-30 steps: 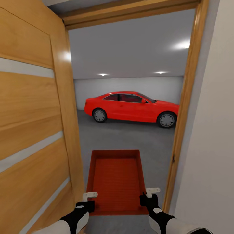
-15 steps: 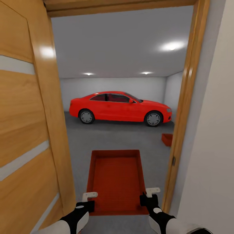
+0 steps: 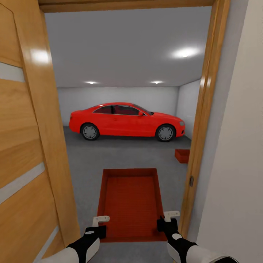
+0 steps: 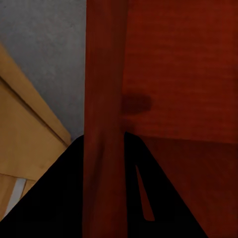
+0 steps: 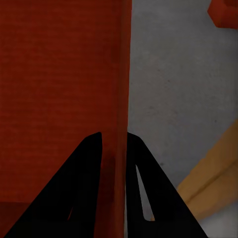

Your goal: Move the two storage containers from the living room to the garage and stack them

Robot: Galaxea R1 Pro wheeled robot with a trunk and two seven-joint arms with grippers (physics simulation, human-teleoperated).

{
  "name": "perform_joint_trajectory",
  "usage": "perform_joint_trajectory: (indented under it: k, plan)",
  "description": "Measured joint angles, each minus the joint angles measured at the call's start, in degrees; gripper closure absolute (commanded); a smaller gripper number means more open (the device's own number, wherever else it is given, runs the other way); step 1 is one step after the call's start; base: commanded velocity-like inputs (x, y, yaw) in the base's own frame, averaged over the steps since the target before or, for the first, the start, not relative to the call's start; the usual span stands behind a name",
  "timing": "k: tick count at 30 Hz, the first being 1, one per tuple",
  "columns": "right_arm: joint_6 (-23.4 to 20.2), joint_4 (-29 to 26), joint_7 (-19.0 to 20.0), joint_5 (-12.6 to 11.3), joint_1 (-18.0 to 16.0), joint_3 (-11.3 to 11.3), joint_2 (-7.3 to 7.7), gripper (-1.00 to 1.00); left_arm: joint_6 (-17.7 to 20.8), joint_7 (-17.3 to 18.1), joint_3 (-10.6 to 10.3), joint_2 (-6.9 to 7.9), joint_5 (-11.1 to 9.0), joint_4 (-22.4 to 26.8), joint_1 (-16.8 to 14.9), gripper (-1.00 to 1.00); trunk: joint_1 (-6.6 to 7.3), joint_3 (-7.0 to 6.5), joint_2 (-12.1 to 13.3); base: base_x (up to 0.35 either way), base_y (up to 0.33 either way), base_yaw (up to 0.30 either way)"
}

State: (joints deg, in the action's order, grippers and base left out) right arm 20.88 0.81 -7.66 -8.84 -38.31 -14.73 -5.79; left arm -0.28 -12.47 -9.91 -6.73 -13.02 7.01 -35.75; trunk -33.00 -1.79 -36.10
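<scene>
Carrying bin [image 3: 131, 201], lower centre, through doorway [image 3: 204, 120]; left tool [image 3: 99, 223] and right tool [image 3: 168, 218] each pinching a side wall. Second bin [image 3: 182, 155] on garage floor [image 3: 120, 157], right of centre. Stacking not yet done.

right gripper [image 5: 113, 148] jaws clamp container wall [image 5: 121, 74] | grey floor [image 5: 173, 89] | second container [image 5: 225, 11] | wooden frame [image 5: 213, 186]

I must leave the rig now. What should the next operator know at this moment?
Left tool is shut on the carried container's left wall; right tool is shut on its right wall. The robot stands in the doorway, facing the garage with the red car. The second container already sits on the garage floor, ahead right. Left to do: drive in and stack the carried container on it.
</scene>
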Motion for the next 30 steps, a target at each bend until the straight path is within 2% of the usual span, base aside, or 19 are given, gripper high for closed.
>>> perform_joint_trajectory:
  k: [20, 30]
  plan:
    - [-0.3, 0.0, -0.3, 0.0, 0.0, -0.1, -0.22, 1.0, 0.3, 0.4, 0.1, 0.24, 0.1, 0.0, 0.0, 1.0, 0.03, 0.0, 0.0, 0.301, 0.0, 0.0]
    - [-0.3, 0.0, -0.3, 0.0, 0.0, -0.1, -0.22, 1.0, 0.2, 0.3, 0.1, 0.23, 0.1, 0.0, 0.0, 1.0, 0.03, 0.0, 0.0, 0.322, 0.081, 0.0]
